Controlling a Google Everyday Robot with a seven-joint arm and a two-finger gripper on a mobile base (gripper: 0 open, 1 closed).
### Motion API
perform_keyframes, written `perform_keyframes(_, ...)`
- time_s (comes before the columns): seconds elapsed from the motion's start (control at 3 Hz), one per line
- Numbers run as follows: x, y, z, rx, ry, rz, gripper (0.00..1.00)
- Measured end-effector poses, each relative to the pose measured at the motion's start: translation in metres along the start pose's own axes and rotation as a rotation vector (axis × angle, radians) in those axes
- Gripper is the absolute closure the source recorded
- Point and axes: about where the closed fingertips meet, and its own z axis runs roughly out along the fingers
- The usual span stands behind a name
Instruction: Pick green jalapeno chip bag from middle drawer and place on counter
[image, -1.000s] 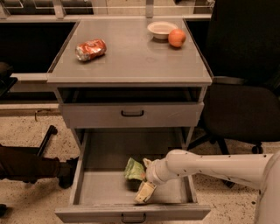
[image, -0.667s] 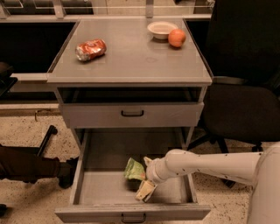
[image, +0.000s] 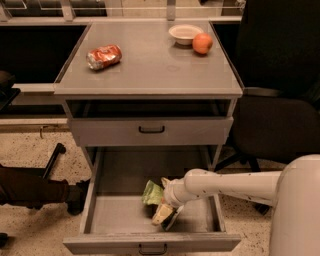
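Note:
The green jalapeno chip bag (image: 151, 193) lies crumpled on the floor of the open middle drawer (image: 112, 215), near its centre. My gripper (image: 164, 216) reaches in from the right on a white arm (image: 230, 184). It points down at the drawer floor just right of and in front of the bag, touching or almost touching it. The gripper partly hides the bag's lower right edge. The counter (image: 150, 65) is the gray cabinet top above.
On the counter lie a crushed orange-red can (image: 103, 56), a white bowl (image: 185, 33) and an orange (image: 202, 43). The upper drawer (image: 150, 131) is shut above the open one. A dark office chair (image: 280, 120) stands to the right, and a chair base (image: 35, 187) to the left.
My arm has shifted slightly left inside the drawer. The bag has stayed in place.

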Motion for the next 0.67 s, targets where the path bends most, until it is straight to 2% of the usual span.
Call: perform_keyframes(0.67,0.029,-0.001,0.022,-0.022,0.014,0.018,0.0)
